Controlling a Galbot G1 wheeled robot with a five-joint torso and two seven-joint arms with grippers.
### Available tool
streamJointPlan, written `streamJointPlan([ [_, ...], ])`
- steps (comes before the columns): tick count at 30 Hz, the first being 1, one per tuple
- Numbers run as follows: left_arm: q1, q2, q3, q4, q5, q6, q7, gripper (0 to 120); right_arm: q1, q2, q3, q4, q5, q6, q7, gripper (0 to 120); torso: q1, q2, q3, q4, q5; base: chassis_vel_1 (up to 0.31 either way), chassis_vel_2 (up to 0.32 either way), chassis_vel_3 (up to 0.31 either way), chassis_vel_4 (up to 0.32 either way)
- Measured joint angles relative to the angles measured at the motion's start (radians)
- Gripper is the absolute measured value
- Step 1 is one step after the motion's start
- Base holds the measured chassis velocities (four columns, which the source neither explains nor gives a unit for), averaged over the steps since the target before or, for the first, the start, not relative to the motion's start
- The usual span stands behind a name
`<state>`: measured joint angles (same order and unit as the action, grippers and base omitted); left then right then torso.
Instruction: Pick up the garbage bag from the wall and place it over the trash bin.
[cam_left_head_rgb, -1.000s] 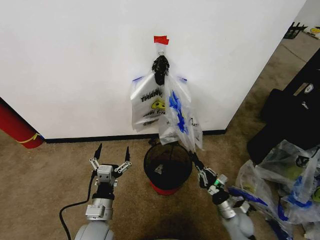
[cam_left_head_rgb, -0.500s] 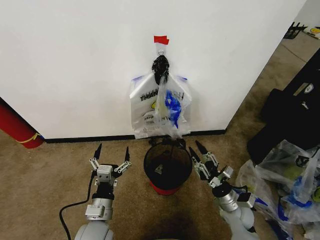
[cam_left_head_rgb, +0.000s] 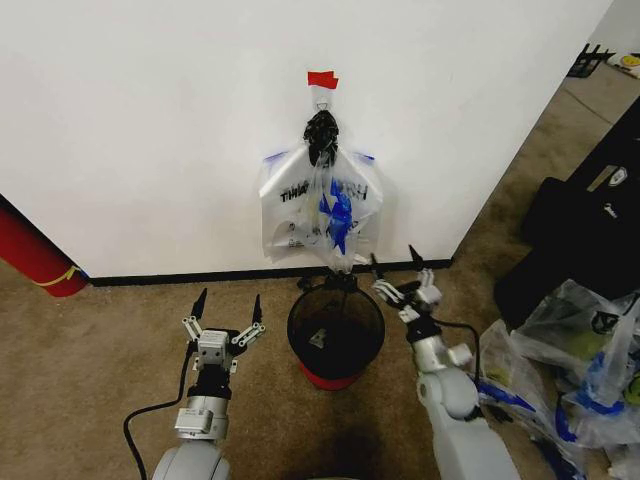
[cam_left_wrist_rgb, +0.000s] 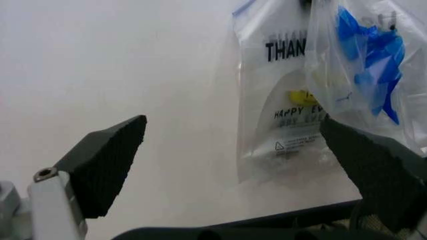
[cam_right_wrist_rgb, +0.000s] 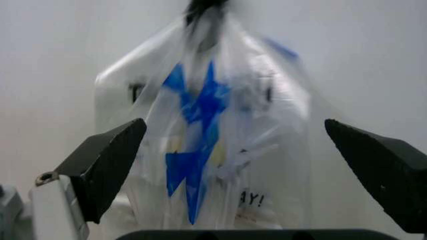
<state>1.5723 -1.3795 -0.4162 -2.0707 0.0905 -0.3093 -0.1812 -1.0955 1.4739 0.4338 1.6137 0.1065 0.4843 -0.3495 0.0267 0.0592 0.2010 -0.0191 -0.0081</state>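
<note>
1. At the far left a red cylinder (cam_left_head_rgb: 35, 262) with a yellow band leans where the wall (cam_left_head_rgb: 150, 130) meets the carpet; it has no part in the task.
2. The left hand (cam_left_head_rgb: 227, 303) hovers well above the carpet, left of the trash bin, its fingers spread wide and holding nothing. It looks parked.
3. The trash bin (cam_left_head_rgb: 336, 334) stands on the floor close to the wall, directly below the hanging bags; its mesh rim carries no bag yet.
4. A printed bag (cam_left_head_rgb: 296, 205) hangs flat against the wall from a dark hook (cam_left_head_rgb: 321, 131) under a strip of red tape (cam_left_head_rgb: 322, 79). The clear garbage bag (cam_left_head_rgb: 338, 222) with blue things inside hangs in front of it, covering its middle.
5. The right hand (cam_left_head_rgb: 393, 262) is raised just right of the bin's far rim, near the bags' lower edge, fingers open and gripping nothing.
6. Judged step: the reach for the bag, not yet grasped. The next move calls for closing on the clear bag in front, not the printed one.
</note>
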Motion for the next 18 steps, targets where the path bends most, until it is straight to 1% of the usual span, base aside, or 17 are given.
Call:
streamJointPlan([
  [2,-0.002,0.001,-0.002,0.002,-0.001,-0.001,-0.004,100,0.038,-0.008,0.004,-0.012,-0.121,-0.023,-0.005,100,0.000,0.000,0.000,0.0000,0.0001,0.000,0.000,0.000,0.000],
  [5,-0.003,0.002,-0.002,0.003,-0.002,-0.001,-0.006,100,0.049,-0.012,0.009,-0.013,-0.156,-0.036,-0.015,100,0.000,0.000,0.000,-0.0001,0.0002,0.000,0.000,0.000,0.000],
  [9,-0.005,0.004,-0.005,0.007,-0.002,-0.002,-0.009,100,0.087,-0.036,0.026,-0.012,-0.263,-0.102,-0.077,100,0.000,0.000,0.000,-0.0002,0.0002,0.000,0.000,0.000,0.000],
  [11,-0.005,0.004,-0.005,0.007,-0.002,-0.002,-0.010,100,0.090,-0.039,0.028,-0.011,-0.270,-0.107,-0.087,100,0.000,0.000,0.000,-0.0002,0.0002,0.000,0.000,0.000,0.000],
  [14,-0.008,0.005,-0.005,0.009,-0.003,-0.002,-0.010,100,0.119,-0.057,0.044,-0.009,-0.322,-0.133,-0.150,100,0.000,0.000,0.000,-0.0003,0.0000,0.000,0.000,0.000,0.000],
  [18,-0.008,0.005,-0.005,0.009,-0.003,-0.002,-0.010,100,0.123,-0.059,0.045,-0.009,-0.329,-0.135,-0.158,100,0.000,0.000,0.000,-0.0003,0.0000,0.000,0.000,0.000,0.000],
])
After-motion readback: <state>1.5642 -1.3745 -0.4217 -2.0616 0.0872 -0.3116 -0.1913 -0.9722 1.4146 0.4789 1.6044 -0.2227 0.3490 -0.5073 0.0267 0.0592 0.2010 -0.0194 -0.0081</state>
